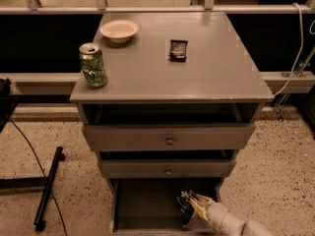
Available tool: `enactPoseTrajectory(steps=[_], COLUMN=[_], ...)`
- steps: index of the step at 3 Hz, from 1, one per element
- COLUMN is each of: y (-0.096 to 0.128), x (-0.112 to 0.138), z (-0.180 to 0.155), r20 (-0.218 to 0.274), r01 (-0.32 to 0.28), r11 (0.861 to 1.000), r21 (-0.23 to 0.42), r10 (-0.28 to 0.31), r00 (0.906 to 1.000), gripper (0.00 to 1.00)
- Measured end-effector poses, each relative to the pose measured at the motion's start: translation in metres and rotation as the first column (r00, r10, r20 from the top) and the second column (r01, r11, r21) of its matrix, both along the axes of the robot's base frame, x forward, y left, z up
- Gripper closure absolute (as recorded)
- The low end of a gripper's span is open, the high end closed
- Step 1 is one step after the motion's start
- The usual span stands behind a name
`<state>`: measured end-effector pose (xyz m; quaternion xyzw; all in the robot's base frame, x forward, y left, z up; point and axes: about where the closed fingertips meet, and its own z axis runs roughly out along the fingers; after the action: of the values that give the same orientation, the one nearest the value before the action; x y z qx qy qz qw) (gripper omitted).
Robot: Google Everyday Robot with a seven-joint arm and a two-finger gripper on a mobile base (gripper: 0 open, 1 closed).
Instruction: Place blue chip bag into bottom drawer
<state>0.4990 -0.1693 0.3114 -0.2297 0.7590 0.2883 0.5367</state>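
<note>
Three drawers stand pulled out of the grey cabinet (216, 68); the bottom drawer (140, 205), at six o'clock, is open furthest. From five o'clock the gripper (193, 206) reaches in, jaws opening to let go of the blue chip bag (185, 210), which is inside that drawer's right side. On top sit a green can (93, 65) at ten o'clock, a bowl (119, 30) at eleven and a dark packet (178, 49) at twelve.
</note>
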Motion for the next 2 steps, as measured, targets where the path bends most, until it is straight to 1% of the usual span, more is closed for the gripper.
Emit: enactPoseTrajectory(steps=[1,2], y=[0.0012,0.0024], x=[0.0058,0.0064], z=[-0.0153,-0.0154], r20=[-0.053,-0.053], r01=[0.017,0.017], r11=[0.999,0.999], r21=[-0.042,-0.042], r10=[-0.019,-0.019], r00=[0.9984,0.9984], gripper=[0.62,0.39])
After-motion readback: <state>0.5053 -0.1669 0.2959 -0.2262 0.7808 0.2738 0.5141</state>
